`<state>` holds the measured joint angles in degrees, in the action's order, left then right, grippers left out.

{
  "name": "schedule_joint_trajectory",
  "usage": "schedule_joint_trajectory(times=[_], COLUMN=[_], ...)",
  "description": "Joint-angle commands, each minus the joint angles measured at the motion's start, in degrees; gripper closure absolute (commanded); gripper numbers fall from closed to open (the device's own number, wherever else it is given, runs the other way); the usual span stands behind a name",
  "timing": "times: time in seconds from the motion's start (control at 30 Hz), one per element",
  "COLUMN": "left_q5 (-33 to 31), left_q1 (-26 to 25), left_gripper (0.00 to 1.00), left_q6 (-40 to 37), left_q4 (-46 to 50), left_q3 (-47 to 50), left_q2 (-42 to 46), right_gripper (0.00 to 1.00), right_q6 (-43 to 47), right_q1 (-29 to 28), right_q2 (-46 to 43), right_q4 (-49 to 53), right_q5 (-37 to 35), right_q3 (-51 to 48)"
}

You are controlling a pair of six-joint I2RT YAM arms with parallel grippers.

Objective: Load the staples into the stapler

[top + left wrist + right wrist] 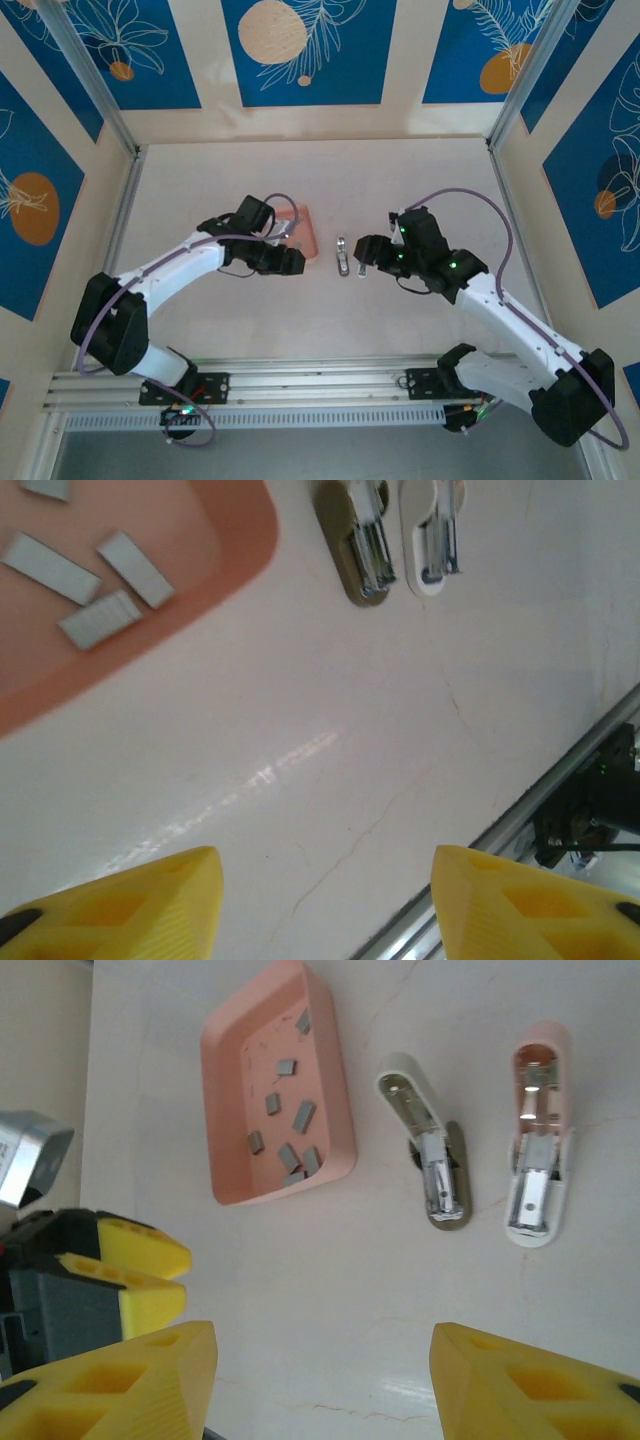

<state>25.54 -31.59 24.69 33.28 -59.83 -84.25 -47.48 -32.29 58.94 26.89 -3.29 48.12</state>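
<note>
Staples (304, 1115), small grey metal bars, lie in the shallow salmon-pink tray (220, 1120) beside two opened staplers (440, 1175) (535, 1175) on the pale table (350, 1290); both arms' jaws gape empty.

Left pincer (322, 890) at 6 o'clock, yellow fingers (150, 905) parted, nothing between. Pink tray (235, 555) at 10 o'clock holds grey staples (135, 568). Olive stapler (360, 550), white stapler (432, 540) side by side at 12 o'clock on pale surface (330, 710).

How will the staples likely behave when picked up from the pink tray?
The staples are thin, flat grey strips, so probably light and stiff but hard to get under. They lie loose at mixed angles on the smooth floor of the pink tray, so a nudge would likely slide them, not roll them.
</note>
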Motion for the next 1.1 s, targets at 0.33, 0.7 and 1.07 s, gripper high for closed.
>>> schedule_joint_trajectory(times=[0.33, 0.7, 1.07], left_q5=[-9.14, -12.97, -17.61], left_q1=[1.78, -3.44, -4.49], left_gripper=[0.29, 0.25, 0.24], left_q6=[-18.30, -38.51, -40.19], left_q4=[6.63, 14.38, 12.42], left_q3=[-11.64, -19.62, -21.51], left_q2=[-7.39, -18.87, -25.22], right_gripper=[0.41, 0.41, 0.41], right_q6=[3.96, 2.01, 1.78], right_q1=[-5.76, -5.33, -5.24], right_q2=[8.31, -0.33, -7.14], right_q4=[4.78, 7.49, 8.37], right_q5=[-4.08, -8.78, -8.70], right_q3=[10.59, 6.40, 2.62])
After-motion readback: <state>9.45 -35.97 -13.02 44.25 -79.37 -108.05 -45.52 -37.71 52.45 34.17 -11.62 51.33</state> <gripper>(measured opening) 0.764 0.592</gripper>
